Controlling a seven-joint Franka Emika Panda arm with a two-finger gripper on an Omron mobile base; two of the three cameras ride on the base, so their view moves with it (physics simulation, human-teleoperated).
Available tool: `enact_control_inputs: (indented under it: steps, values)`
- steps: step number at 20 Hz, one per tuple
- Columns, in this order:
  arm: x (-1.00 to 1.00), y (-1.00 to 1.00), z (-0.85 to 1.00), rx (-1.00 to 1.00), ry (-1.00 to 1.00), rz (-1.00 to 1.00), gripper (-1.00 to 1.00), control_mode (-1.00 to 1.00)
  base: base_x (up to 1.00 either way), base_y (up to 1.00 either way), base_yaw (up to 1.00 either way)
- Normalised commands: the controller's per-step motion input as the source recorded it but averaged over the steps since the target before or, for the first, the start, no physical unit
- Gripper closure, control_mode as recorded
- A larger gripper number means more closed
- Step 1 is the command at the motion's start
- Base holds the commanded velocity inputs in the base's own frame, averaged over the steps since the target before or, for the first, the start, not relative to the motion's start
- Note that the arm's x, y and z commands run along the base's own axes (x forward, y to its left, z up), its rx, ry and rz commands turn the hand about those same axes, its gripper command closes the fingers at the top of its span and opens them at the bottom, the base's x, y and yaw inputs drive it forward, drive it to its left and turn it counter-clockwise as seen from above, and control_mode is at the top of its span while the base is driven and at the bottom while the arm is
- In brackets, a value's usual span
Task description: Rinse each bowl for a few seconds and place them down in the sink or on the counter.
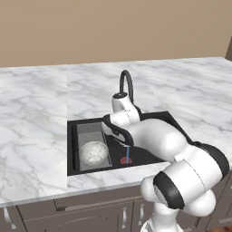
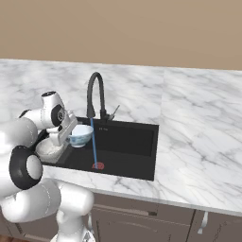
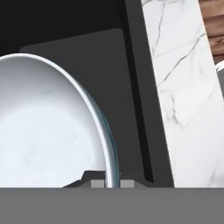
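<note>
Bowls: the blue-and-white bowl (image 2: 81, 135) hangs over the left part of the sink, gripped at its rim, just left of the water stream; the speckled bowl (image 1: 94, 152) sits upright on the grey ridged tray (image 1: 91, 134) in the sink's left end.
Gripper: the gripper (image 2: 69, 136) is clamped on the near-left rim of the blue-and-white bowl, jaws narrow with the rim between them, as the hand view shows at its bottom edge.
Water: a thin blue stream (image 2: 94, 142) falls from the faucet (image 2: 94, 93) to the red drain ring (image 2: 98, 166); the held bowl is beside it, and whether they touch cannot be told.
Sink: the black basin (image 2: 134, 144) is open to the right of the stream, its floor bare up to the right wall.
Edges: the speckled bowl lies near the tray's near end, below and left of the held bowl.
Counter: the marble counter (image 2: 198, 123) spreads wide and bare on the right and on the far side.
</note>
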Motion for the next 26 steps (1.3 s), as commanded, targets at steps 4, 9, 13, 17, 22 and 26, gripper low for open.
enact_control_inputs:
  steps: [4,9,13,17,22,26]
  values:
    - [0.33,-0.03,-0.17,0.0,0.01,-0.02,1.0,-1.0,0.0,0.0,0.0]
    - [0.37,0.0,-0.16,-0.01,0.0,-0.03,1.0,-1.0,0.0,0.0,0.0]
    - [0.34,0.0,-0.14,-0.03,0.0,-0.02,1.0,-1.0,0.0,0.0,0.0]
    - [0.16,0.05,0.0,-0.03,0.0,-0.01,1.0,-1.0,0.0,0.0,0.0]
    - [0.0,0.18,0.39,-0.03,0.0,-0.01,1.0,-1.0,0.0,0.0,0.0]
    - [0.0,0.29,0.37,-0.02,0.0,0.0,1.0,-1.0,0.0,0.0,0.0]
